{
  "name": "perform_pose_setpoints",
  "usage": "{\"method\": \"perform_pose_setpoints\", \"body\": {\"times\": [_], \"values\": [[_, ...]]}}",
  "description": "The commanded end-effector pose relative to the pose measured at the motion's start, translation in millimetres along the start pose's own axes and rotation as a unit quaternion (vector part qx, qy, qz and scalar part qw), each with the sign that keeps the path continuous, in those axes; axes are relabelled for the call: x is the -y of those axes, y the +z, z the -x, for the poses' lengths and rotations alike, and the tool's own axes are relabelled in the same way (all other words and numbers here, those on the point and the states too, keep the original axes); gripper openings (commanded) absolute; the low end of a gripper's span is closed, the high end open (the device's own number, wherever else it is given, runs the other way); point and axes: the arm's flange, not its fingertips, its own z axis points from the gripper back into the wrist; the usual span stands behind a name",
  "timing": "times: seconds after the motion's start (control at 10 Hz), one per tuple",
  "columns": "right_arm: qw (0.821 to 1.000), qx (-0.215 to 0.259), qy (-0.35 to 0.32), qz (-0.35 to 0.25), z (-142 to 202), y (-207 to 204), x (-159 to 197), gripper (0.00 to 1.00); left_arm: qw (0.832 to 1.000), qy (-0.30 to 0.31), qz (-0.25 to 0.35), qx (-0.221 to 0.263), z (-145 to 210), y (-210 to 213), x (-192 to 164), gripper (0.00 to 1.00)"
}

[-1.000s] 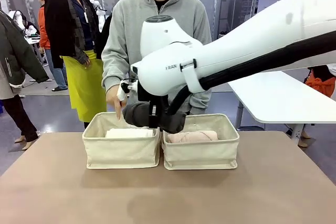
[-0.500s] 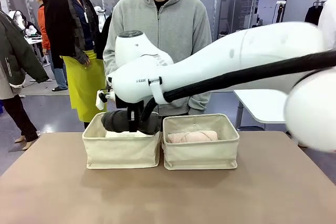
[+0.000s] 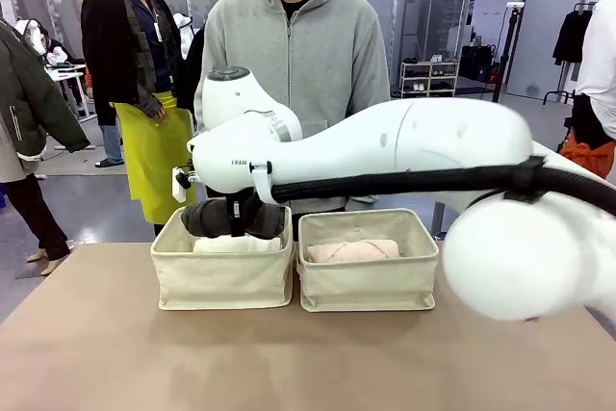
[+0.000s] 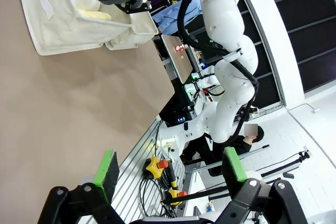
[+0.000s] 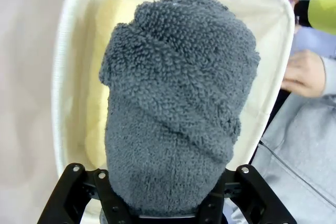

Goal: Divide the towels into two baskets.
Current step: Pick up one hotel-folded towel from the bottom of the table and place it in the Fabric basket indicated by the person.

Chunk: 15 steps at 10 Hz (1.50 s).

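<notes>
Two cream canvas baskets stand side by side mid-table, the left basket (image 3: 221, 281) and the right basket (image 3: 368, 284). A pale pink towel (image 3: 352, 250) lies in the right one. In the left one lies a pale yellow towel (image 3: 236, 244) (image 5: 100, 114). My right gripper (image 3: 234, 222) is shut on the dark grey towel (image 3: 204, 218) (image 5: 178, 103), holding it just over the left basket (image 5: 60, 77), with its fingertips hidden by the cloth. My left gripper (image 4: 170, 169) stands open and holds nothing, well off from the baskets (image 4: 63, 24).
A person in a grey hoodie (image 3: 298, 55) stands right behind the baskets, one hand (image 5: 302, 74) near the left basket's far rim. My right arm (image 3: 404, 156) spans the table from the right. The brown tabletop (image 3: 308, 353) lies bare in front of the baskets.
My right arm has swung left, carrying the dark grey towel from above the gap between the baskets to over the left basket and a little lower. The person's hand has drawn back.
</notes>
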Motion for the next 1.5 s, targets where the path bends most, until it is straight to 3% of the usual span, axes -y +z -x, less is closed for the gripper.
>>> {"method": "perform_pose_setpoints", "body": {"times": [0.0,0.2,0.3,0.4,0.5,0.6,0.7,1.2,1.3,1.4], "values": [[0.999,-0.031,0.007,0.014,-18.2,-14.2,30.7,0.33,1.0,-0.007,0.005,0.004,1.6,2.3,3.4,1.0],[0.999,-0.036,0.009,0.017,-17.9,-18.1,28.6,0.33,1.0,-0.007,0.005,0.004,1.6,2.3,3.4,1.0],[1.0,-0.025,0.007,0.016,-16.4,-17.6,26.2,0.67,1.0,-0.007,0.005,0.004,1.6,2.3,3.4,1.0],[1.0,-0.018,0.002,0.015,-14.7,-14.3,23.8,0.67,1.0,-0.007,0.005,0.004,1.6,2.3,3.4,1.0],[1.0,-0.008,0.002,0.01,-15.0,-11.9,20.0,1.0,1.0,-0.007,0.005,0.004,1.6,2.3,3.4,1.0],[1.0,-0.006,0.002,0.011,-14.4,-10.1,18.5,0.7,1.0,-0.007,0.005,0.004,1.6,2.3,3.4,1.0],[1.0,-0.004,0.003,0.01,-13.9,-9.0,17.3,1.0,1.0,-0.007,0.005,0.004,1.6,2.3,3.4,1.0],[1.0,0.001,-0.007,0.014,-4.6,1.3,11.0,1.0,1.0,-0.007,0.005,0.004,1.6,2.3,3.4,1.0],[0.999,-0.032,-0.003,0.026,-2.3,6.0,5.6,0.97,1.0,-0.007,0.005,0.004,1.6,2.3,3.4,1.0],[1.0,-0.004,-0.007,0.024,-4.3,-4.1,11.8,0.97,1.0,-0.007,0.005,0.004,1.6,2.3,3.4,1.0]]}}
